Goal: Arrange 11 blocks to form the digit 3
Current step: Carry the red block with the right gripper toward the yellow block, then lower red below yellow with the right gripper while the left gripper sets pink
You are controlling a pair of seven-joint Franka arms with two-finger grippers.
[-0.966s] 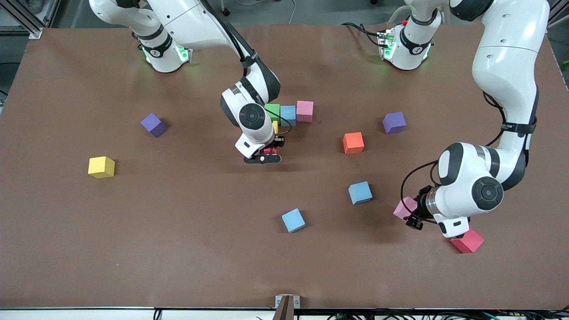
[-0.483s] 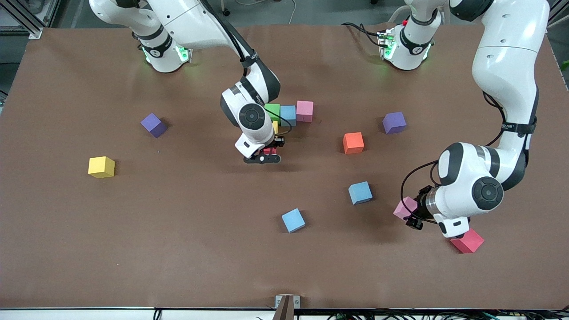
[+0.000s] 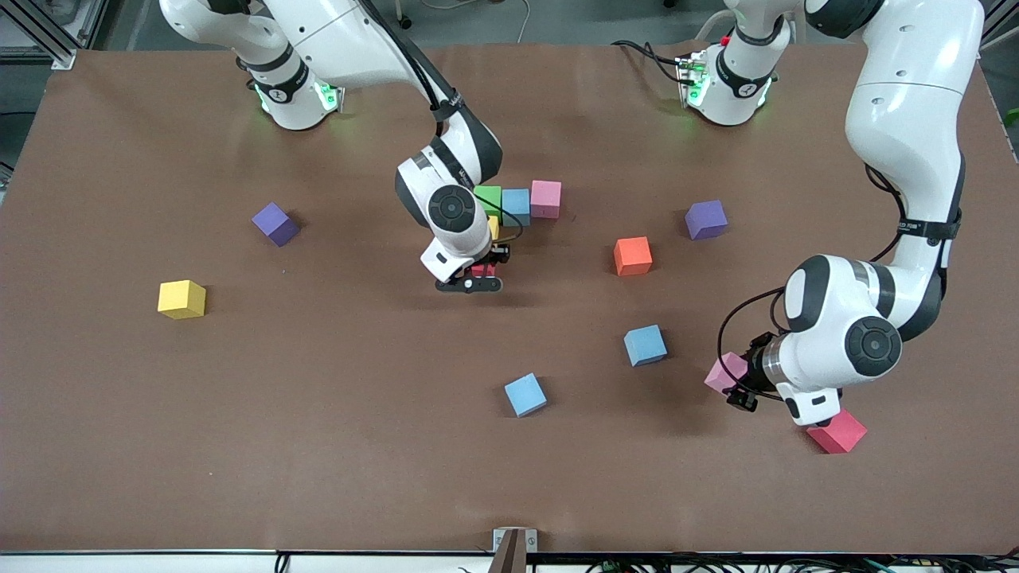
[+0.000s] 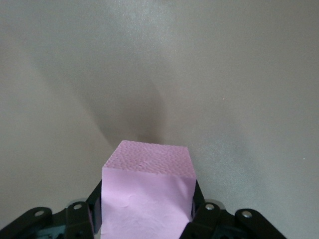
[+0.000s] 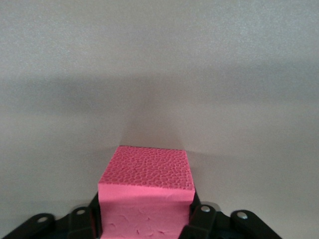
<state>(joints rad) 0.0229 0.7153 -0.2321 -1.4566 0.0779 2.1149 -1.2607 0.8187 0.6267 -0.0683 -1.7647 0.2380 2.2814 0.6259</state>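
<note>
A row of green (image 3: 488, 198), blue (image 3: 516, 205) and pink (image 3: 546, 197) blocks lies mid-table, with a yellow block (image 3: 493, 228) against the green one, mostly hidden by the right arm. My right gripper (image 3: 476, 278) is shut on a red block (image 3: 482, 270) low over the table next to the yellow one; the red block (image 5: 147, 169) fills the right wrist view between the fingers. My left gripper (image 3: 731, 380) is shut on a pink block (image 3: 723, 371) low over the table at the left arm's end; it also shows in the left wrist view (image 4: 148, 164).
Loose blocks lie around: purple (image 3: 275, 224), yellow (image 3: 181, 299), orange (image 3: 633, 255), purple (image 3: 705, 219), two blue ones (image 3: 645, 344) (image 3: 525, 395), and a red one (image 3: 836, 432) partly under the left arm's wrist. The brown table (image 3: 318, 438) shows bare nearer the camera.
</note>
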